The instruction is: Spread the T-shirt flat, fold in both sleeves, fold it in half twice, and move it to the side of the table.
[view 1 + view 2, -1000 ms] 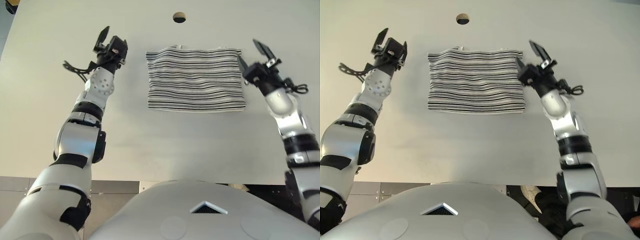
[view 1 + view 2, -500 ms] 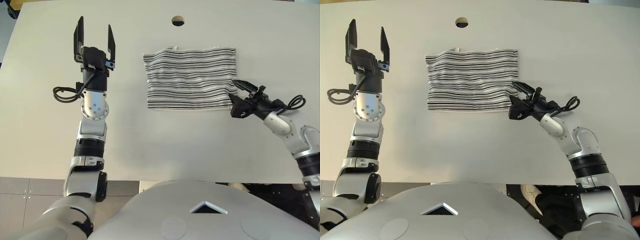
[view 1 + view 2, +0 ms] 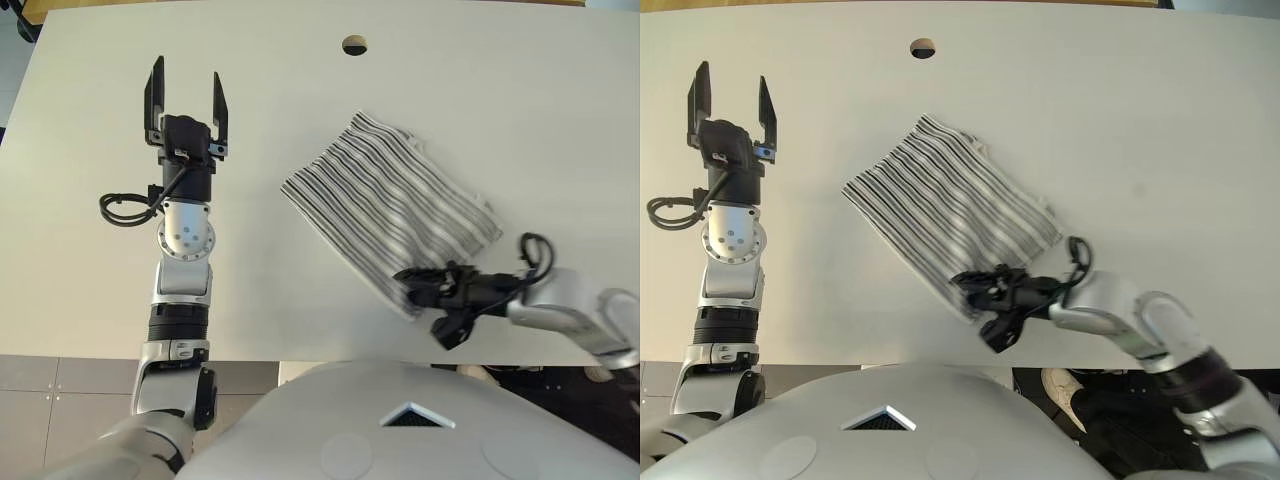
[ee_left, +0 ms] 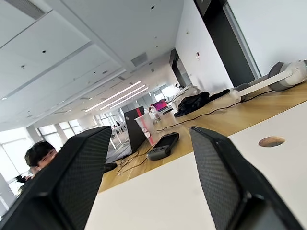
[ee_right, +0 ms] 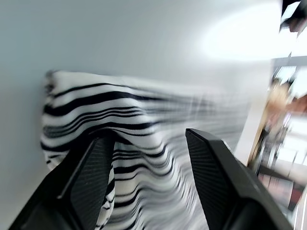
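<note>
Table point(image 3: 500, 100) near edge: T-shirt point(image 3: 385, 205) corner between spread right pincer point(image 3: 428, 310) (left pincer point(image 3: 186, 85) spread too).

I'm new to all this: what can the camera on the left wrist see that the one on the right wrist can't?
Left wrist view, not the right: the round hole in the table, and a wooden desk behind it with a black handheld device. Right wrist view, not the left: the black-and-white striped folded T-shirt, lying under the right gripper. Both: the white table, and each arm's own two black fingers held apart, the left gripper included.
</note>
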`<state>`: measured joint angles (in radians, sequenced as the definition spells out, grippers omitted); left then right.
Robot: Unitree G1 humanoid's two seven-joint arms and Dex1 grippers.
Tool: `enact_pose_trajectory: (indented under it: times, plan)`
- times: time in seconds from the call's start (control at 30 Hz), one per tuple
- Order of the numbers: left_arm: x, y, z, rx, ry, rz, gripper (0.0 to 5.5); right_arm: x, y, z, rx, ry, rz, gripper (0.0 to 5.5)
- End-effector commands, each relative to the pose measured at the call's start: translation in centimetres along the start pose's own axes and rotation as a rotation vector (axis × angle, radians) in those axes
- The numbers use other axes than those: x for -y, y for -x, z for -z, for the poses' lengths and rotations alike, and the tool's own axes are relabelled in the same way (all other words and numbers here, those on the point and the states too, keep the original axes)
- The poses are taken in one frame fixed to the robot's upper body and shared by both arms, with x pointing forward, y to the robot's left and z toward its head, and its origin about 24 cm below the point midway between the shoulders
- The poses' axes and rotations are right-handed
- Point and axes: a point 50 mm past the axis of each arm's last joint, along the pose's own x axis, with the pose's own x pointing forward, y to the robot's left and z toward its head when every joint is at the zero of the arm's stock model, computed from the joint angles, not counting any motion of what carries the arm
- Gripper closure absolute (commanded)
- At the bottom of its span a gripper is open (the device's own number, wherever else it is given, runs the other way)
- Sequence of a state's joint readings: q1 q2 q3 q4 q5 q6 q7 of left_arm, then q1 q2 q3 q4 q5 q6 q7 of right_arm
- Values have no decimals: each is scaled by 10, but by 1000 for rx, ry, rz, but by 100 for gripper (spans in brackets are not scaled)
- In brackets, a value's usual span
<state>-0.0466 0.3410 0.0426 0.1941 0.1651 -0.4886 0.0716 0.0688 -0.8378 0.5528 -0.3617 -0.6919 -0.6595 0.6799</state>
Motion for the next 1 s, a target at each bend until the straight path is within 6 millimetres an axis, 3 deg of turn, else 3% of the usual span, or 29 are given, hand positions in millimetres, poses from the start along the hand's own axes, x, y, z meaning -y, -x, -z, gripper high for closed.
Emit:
enact_pose_trajectory:
  times: [0.03, 0.2, 0.33, 0.4, 0.47, 0.6, 0.67, 0.77, 0.83, 0.93, 1.0]
  plan:
    - [-2, 1, 5, -25, 19, -19, 246, 20, -46, -23, 172, 103, -12, 280]
    - [-7, 0, 9, -37, 20, -31, 246, 67, -66, -26, 218, 159, 169, 280]
    - [-5, -5, 10, -35, 25, -11, 246, 86, -20, -8, 191, 20, 360, 280]
    - [-6, -8, 9, -23, 35, -16, 246, 98, 9, 25, 57, -38, 499, 280]
    - [-6, -11, 7, -11, 50, -22, 246, 101, 19, 60, -82, -79, 546, 280]
    - [1, -18, 5, 2, 71, -20, 246, 84, -18, 128, -336, -159, 512, 280]
    - [4, -20, 4, 8, 82, -13, 246, 64, -39, 143, -391, -186, 436, 280]
    - [10, -22, 3, 16, 93, 0, 246, 33, -58, 151, -427, -232, 346, 280]
    - [13, -25, 4, 15, 97, 8, 246, 20, -57, 157, -468, -255, 352, 280]
    - [15, -27, 7, 7, 88, 30, 246, 4, -32, 162, -547, -295, 440, 280]
    - [14, -28, 12, -12, 66, 45, 246, 0, -13, 153, -552, -360, 555, 280]
